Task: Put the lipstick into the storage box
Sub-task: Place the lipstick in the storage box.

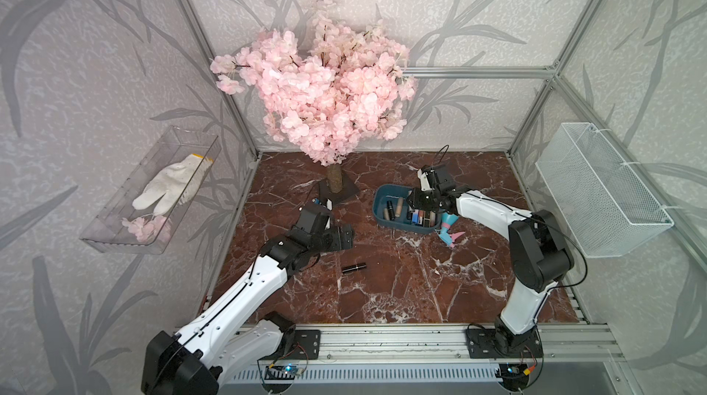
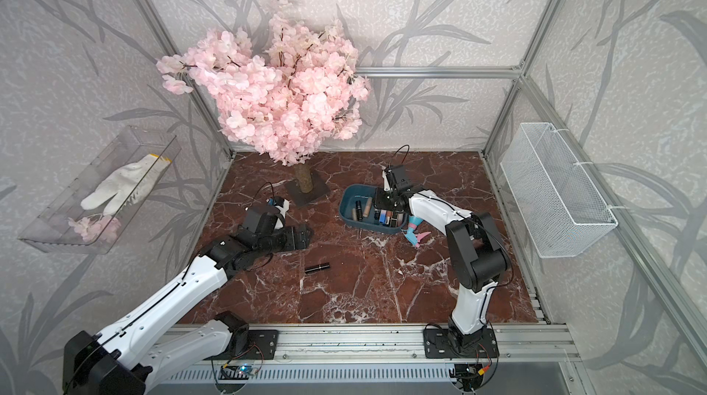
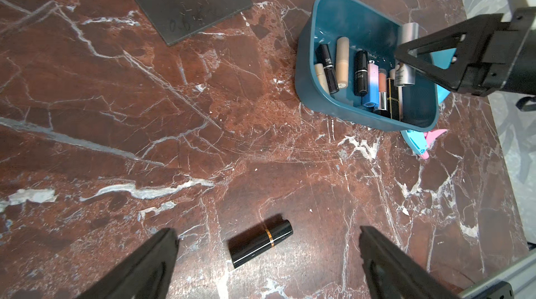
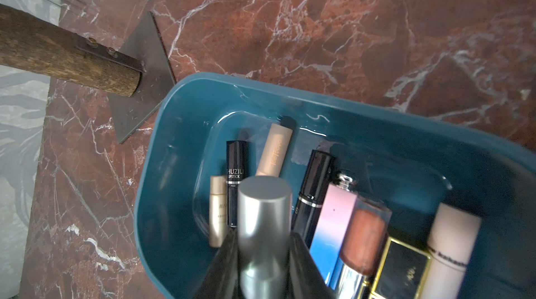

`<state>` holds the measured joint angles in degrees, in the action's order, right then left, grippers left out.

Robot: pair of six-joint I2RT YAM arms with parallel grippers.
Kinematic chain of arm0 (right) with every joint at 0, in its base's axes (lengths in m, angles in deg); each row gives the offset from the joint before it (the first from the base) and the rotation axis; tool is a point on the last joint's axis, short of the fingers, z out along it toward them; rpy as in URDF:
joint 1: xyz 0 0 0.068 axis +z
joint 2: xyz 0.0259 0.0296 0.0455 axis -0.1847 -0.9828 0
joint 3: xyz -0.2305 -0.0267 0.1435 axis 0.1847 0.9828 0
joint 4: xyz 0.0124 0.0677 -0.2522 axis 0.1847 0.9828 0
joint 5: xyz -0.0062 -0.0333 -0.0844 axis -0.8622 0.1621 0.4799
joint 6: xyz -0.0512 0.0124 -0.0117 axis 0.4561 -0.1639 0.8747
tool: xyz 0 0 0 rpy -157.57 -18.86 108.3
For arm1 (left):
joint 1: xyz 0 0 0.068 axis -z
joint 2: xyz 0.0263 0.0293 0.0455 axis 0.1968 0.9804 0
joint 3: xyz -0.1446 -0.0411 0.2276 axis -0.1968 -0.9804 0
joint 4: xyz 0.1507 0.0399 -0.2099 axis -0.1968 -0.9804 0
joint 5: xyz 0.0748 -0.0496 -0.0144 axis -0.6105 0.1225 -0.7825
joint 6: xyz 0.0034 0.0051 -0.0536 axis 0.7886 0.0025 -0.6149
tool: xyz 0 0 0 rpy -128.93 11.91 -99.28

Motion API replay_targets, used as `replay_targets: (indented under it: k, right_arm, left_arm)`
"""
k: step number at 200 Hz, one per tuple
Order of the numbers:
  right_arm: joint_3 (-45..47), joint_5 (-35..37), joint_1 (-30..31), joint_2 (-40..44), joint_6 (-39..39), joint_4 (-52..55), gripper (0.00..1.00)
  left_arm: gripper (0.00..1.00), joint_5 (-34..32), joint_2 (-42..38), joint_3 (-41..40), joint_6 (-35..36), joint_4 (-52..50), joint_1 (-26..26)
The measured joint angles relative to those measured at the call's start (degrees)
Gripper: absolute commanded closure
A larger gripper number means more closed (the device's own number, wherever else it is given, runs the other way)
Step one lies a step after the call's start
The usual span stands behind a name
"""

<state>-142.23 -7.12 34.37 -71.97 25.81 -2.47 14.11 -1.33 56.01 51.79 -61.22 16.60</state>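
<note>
My right end effector (image 4: 264, 242) hangs over the storage box (image 4: 174, 138), arm bent, clamped on a silver lipstick (image 4: 264, 204). My left end effector (image 3: 266, 230), spread wide, angles down above a black lipstick (image 3: 260, 244) lying on the counter (image 3: 116, 109).

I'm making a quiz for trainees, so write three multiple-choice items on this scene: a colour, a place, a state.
1. The storage box is: A white; B teal-blue; C pink.
2. The black lipstick lies: A in the box; B on the table, outside the box; C in the wire basket.
3. The right tool is: A open and empty; B shut on nothing; C shut on a silver tube.
Answers: B, its walls are teal-blue; B, it lies on bare marble apart from the box; C, it clamps the tube over the box.
</note>
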Motion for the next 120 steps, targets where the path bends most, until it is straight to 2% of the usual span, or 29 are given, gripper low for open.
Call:
replay_targets:
  k: [120]
  right_arm:
    - [-5.18, 1.62, 0.33, -8.35, -3.89, 2.23, 0.84]
  left_arm:
    - [0.00, 2.05, 0.09, 0.17, 2.60, 0.11, 0.00]
